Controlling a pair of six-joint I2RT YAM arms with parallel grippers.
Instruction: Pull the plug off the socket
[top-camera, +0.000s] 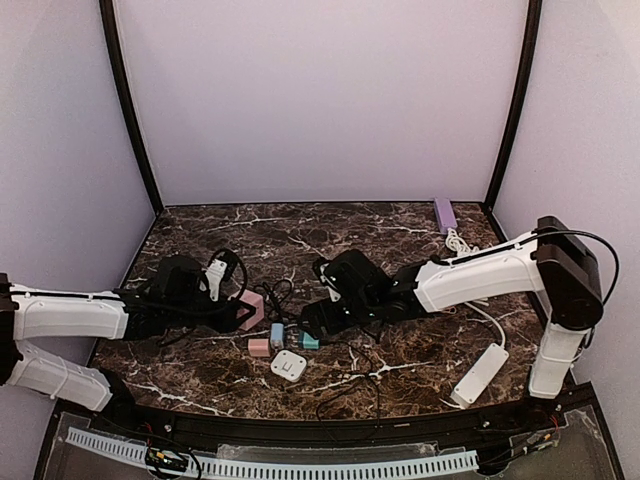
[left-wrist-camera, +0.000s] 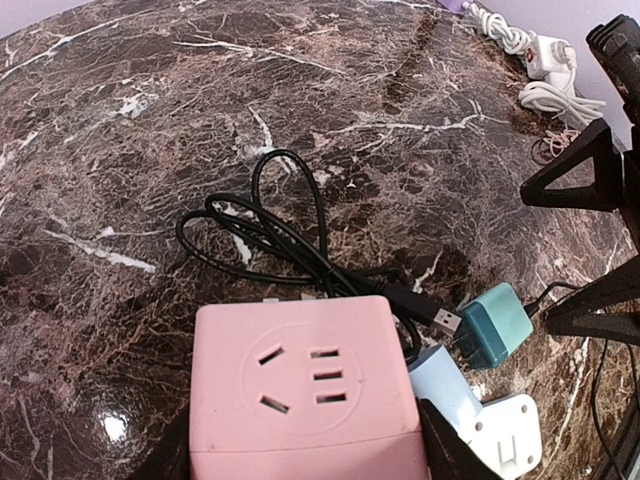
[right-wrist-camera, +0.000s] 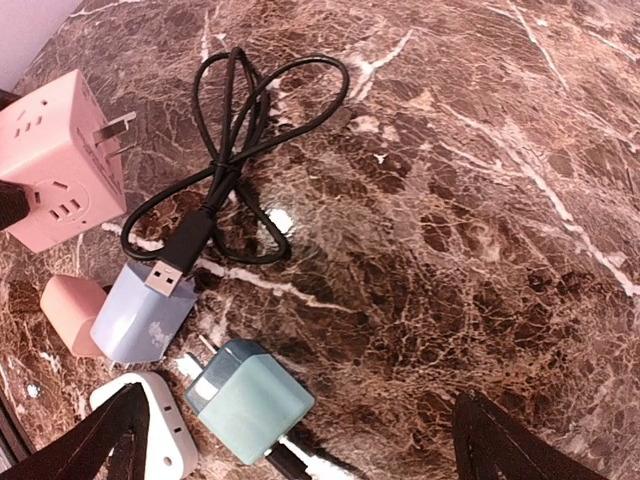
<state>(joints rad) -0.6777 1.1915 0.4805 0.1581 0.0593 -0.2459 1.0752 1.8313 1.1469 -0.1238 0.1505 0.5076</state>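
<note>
The pink cube socket (top-camera: 251, 307) sits between my left gripper's (top-camera: 238, 312) fingers, which are shut on its sides; its outlet face fills the bottom of the left wrist view (left-wrist-camera: 300, 390). The right wrist view shows the socket (right-wrist-camera: 55, 160) with a black finger against it and its own prongs bare. The teal plug (right-wrist-camera: 250, 400) lies loose on the table with its prongs free and a black cable at its rear, apart from the socket. My right gripper (right-wrist-camera: 300, 455) is open over it, one finger on each side. The plug also shows in the top view (top-camera: 310, 341) and the left wrist view (left-wrist-camera: 497, 325).
A light blue adapter (right-wrist-camera: 140, 315), a small flat pink block (right-wrist-camera: 70, 310), a white adapter (top-camera: 289, 365) and a coiled black USB cable (right-wrist-camera: 235, 130) lie around the plug. A long white power strip (top-camera: 480, 372) lies at the front right, a purple block (top-camera: 445, 213) at the back right.
</note>
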